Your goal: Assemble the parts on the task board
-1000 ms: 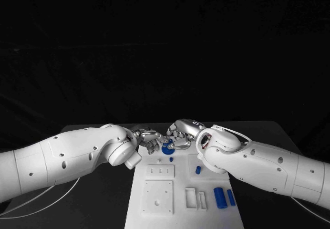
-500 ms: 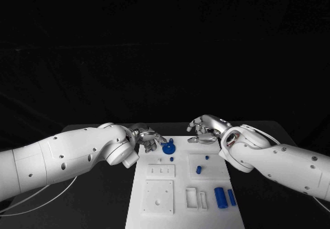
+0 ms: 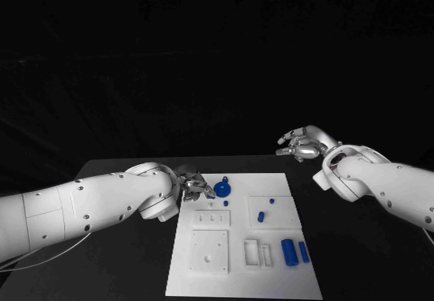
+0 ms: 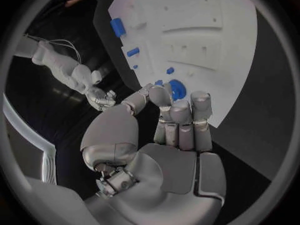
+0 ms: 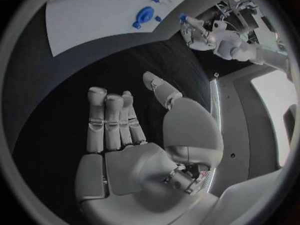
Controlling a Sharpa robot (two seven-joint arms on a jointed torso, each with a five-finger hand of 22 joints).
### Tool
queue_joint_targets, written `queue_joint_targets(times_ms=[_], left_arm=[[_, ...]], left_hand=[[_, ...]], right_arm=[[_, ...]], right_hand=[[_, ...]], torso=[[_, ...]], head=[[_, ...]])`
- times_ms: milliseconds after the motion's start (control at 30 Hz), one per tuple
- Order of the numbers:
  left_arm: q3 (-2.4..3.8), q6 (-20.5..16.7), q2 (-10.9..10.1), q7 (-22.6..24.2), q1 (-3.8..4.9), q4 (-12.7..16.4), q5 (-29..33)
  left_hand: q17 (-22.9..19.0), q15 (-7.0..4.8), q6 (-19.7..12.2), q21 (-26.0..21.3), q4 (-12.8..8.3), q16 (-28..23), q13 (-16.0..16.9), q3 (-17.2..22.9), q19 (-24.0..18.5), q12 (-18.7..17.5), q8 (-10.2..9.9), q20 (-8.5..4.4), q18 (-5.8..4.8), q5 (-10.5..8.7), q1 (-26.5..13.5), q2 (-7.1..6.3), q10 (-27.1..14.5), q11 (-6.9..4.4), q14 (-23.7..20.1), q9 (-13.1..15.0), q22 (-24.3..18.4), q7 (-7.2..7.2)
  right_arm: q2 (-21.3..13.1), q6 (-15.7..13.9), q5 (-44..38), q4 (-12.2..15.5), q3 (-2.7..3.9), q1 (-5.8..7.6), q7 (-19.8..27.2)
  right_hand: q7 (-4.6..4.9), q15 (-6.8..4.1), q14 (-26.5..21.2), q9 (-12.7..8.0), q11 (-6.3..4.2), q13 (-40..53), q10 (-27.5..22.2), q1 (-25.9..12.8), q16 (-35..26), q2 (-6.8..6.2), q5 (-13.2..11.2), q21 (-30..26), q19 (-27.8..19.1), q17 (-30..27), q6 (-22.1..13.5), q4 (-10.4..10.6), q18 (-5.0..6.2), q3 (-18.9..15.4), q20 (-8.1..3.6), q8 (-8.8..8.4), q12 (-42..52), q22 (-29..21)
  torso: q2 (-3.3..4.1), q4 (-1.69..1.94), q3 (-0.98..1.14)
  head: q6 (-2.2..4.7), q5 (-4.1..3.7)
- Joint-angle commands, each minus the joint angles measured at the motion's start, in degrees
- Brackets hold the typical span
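your left hand holds a small blue part beside the blue round part on the task board; your right hand, empty and spread, is raised off the desk.

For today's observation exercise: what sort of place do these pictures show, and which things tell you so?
Probably a robot test bench or lab. A white task board with cut-out slots and small blue parts lies on a black table against a dark backdrop, with a left hand and right hand above it.

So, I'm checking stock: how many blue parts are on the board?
6: a round one at the far end, small ones mid-board, two long ones nearer. The left hand may hide more.
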Motion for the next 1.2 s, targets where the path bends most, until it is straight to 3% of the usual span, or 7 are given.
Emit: queue_joint_targets(times_ms=[33,133,233,433,633,1033,1200], left_arm=[[-0.72,0.0,0.1,-2.4,0.06,0.4,-5.5],[-1.32,-1.1,0.4,-2.3,0.04,0.6,-5.7],[-1.32,-2.0,0.5,-2.2,-0.62,0.8,-5.7],[-1.32,-4.1,1.0,-1.5,-3.08,0.3,-7.1],[-1.32,-5.3,1.0,-1.1,-4.05,0.6,-8.4],[-1.32,-4.8,1.6,-1.0,-5.37,0.1,-9.1],[-1.32,-4.8,2.0,-0.9,-5.89,-0.3,-9.6]], left_hand=[[0.1,-2.49,5.4,0.8,0.1,1.0,0.9,0.3,0.9,1.5,-0.4,-5.99,1.19,0.69,0.3,1.1,-0.6,-0.13,3.2,21.0,1.2,-3.54],[0.0,-2.69,6.2,1.4,-0.1,1.8,1.6,0.4,1.3,2.7,-0.4,-5.93,1.56,3.32,0.0,1.04,-1.0,-0.34,3.4,21.5,1.2,-3.78],[-0.1,-2.78,6.6,1.8,-0.5,2.2,1.9,0.5,1.3,3.3,-0.6,-5.88,1.77,5.4,-0.2,0.9,-1.3,-0.45,3.4,21.7,1.2,-3.89],[-0.4,-2.98,7.6,2.4,-0.5,2.9,2.1,0.5,1.4,4.2,-0.7,-5.83,2.04,5.95,-0.8,0.85,-1.6,-0.68,3.3,22.1,1.2,-4.12],[-0.5,-3.08,8.0,2.7,-0.6,3.3,2.2,0.6,1.4,4.7,-0.9,-5.82,2.22,6.36,-0.9,0.69,-1.6,-0.78,3.3,22.0,1.2,-4.23],[-0.8,-3.25,9.0,3.4,-0.2,4.5,2.6,0.7,1.5,5.9,-1.1,-5.74,2.49,7.07,-1.8,1.28,-1.8,-0.98,3.3,21.5,1.1,-4.44],[-0.9,-3.26,9.1,3.5,-0.2,4.6,2.6,0.6,1.4,6.1,-1.1,-5.72,2.53,7.09,-2.1,1.46,-1.9,-0.98,3.3,21.4,1.1,-4.44]], right_arm=[[0.8,1.9,11.1,-2.4,0.01,0.64,5.5],[1.9,2.6,13.2,-4.9,0.01,1.04,6.2],[2.8,2.7,13.9,-6.6,0.01,1.33,6.8],[5.1,4.8,16.4,-10.7,0.02,1.75,8.1],[6.2,5.8,17.2,-11.9,0.02,1.8,9.1],[7.6,6.2,17.4,-12.8,0.01,1.81,9.1],[8.1,6.9,17.4,-13.1,0.01,1.81,9.1]], right_hand=[[0.72,0.5,-2.0,-0.1,0.55,-3.5,-1.3,-0.5,-4.7,0.78,0.3,-4.3,-3.1,-2.8,-0.2,0.0,3.84,-0.4,1.7,-0.29,-3.4,-2.3],[1.21,1.21,-3.9,-0.2,1.03,-6.7,-2.6,-1.1,-8.5,0.91,1.0,-7.6,-5.4,-5.1,-0.5,0.0,3.53,-1.0,3.19,-0.36,-6.2,-4.1],[1.74,2.44,-6.0,-0.3,1.72,-10.0,-4.3,-1.2,-12.5,1.37,1.6,-11.2,-8.5,-7.3,-0.8,0.0,3.03,-1.2,4.68,-0.33,-9.2,-6.1],[2.7,7.04,-10.8,-0.5,3.61,-22.9,-5.8,-1.2,-25.1,1.61,3.2,-20.7,-16.4,-14.9,-1.7,-0.1,2.13,-1.1,8.49,0.02,-20.5,-12.0],[2.94,10.42,-14.1,-1.2,5.67,-35.1,-4.6,-0.5,-35.3,2.38,3.5,-26.8,-22.7,-20.7,-2.4,-0.2,1.52,-1.8,11.12,0.37,-31.7,-15.7],[3.14,10.81,-13.8,-2.3,6.03,-39.8,-2.6,-0.4,-37.8,2.35,3.8,-27.8,-23.5,-22.2,-2.8,0.1,2.01,-3.1,12.12,0.39,-34.3,-16.3],[3.11,10.87,-13.8,-2.5,5.99,-40.5,-2.5,-0.3,-38.1,2.51,4.0,-28.0,-23.8,-22.4,-2.7,0.1,2.1,-3.1,12.3,0.5,-34.7,-16.3]], torso=[[-0.27,-0.03,0.37],[-0.35,0.08,0.51],[-0.4,0.15,0.64],[-0.54,0.44,0.72],[-0.51,0.23,0.71],[-0.51,0.5,0.7],[-0.46,0.31,0.7]], head=[[-1.04,-0.05],[-1.63,-0.09],[-2.08,-0.09],[-3.3,-0.53],[-4.03,-0.66],[-5.17,-1.06],[-5.69,-0.89]])
